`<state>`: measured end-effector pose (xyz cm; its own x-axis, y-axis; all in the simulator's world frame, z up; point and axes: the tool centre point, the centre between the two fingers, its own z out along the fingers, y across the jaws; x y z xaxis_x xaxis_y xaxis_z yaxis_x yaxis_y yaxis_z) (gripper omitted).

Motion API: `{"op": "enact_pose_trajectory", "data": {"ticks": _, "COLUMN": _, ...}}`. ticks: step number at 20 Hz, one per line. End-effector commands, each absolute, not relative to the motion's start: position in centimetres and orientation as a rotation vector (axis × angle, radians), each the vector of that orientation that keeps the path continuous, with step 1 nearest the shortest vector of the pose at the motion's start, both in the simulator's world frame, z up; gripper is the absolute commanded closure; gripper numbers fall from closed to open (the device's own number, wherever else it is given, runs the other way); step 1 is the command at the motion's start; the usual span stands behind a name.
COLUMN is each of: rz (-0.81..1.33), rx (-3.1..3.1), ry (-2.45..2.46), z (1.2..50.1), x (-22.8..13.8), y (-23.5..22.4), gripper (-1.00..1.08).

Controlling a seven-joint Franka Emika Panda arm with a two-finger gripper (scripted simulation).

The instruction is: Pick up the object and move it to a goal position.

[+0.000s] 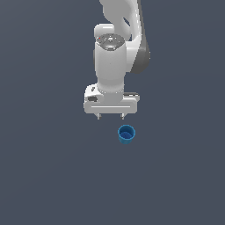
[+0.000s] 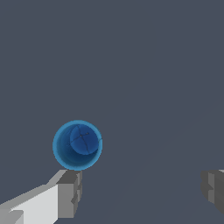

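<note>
The blue cup [image 1: 126, 134] is seen upright on the plain grey floor [image 1: 48, 176], hollow top facing up, w/ nothing touching it. In the exterior view it sits just below the white gripper [image 1: 110, 117] and slightly toward that view's right, outside the span between the two short fingertips [image 1: 98, 117]. The jaws are held wide apart, nothing gripped between them. In the wrist view the cup [image 2: 77, 145] is looked into from above; a darker blue base is visible inside the rim. One grey finger pad [image 2: 70, 192] is seen just beside the cup; contact can't be told. The other pad [image 2: 213, 189] is well apart.
</note>
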<state>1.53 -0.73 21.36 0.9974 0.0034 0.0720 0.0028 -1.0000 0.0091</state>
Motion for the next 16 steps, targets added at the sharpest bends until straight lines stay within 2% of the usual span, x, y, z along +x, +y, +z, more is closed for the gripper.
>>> {"op": "enact_pose_trajectory", "data": {"ticks": 1, "rz": 0.113, "rx": 3.131, "ry": 0.005, "z": 21.36, "x": 1.53, "y": -0.73, "gripper": -0.2}}
{"op": "enact_pose_trajectory", "data": {"ticks": 16, "rz": 0.09, "rx": 3.14, "ry": -0.003, "z": 20.52, "x": 2.0, "y": -0.41, "gripper": -0.2}}
